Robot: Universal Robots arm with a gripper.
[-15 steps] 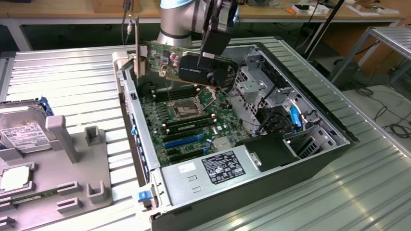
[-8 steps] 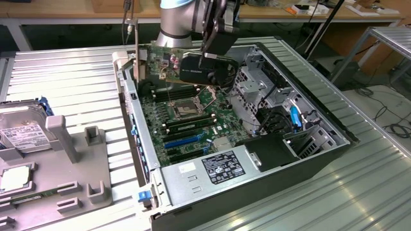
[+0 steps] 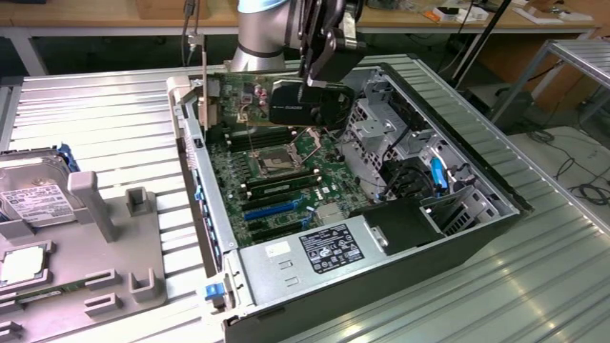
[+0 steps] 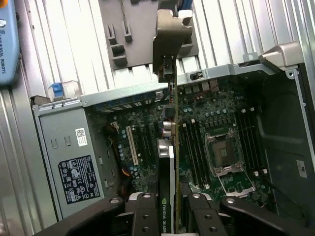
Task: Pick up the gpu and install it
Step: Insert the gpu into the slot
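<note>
The gpu (image 3: 297, 104) is a dark card with a black cooler, standing on edge over the far end of the motherboard (image 3: 286, 179) inside the open computer case (image 3: 476, 193). Its silver bracket (image 3: 204, 71) rises above the case's rear wall. My gripper (image 3: 319, 80) comes down from above and is shut on the card's upper edge. In the wrist view the gpu (image 4: 166, 162) runs edge-on away from the gripper (image 4: 173, 214), with one black finger (image 4: 146, 214) on either side and the bracket (image 4: 170, 34) at its far end. I cannot tell whether the card touches a slot.
A power supply (image 3: 319, 249) with a label fills the near end of the case, beside blue slots (image 3: 271, 209) and a drive cage (image 3: 381, 136). On the exterior view's left, a grey fixture (image 3: 96, 214) holds a silver hard drive (image 3: 28, 193) on the ribbed metal table (image 3: 105, 114).
</note>
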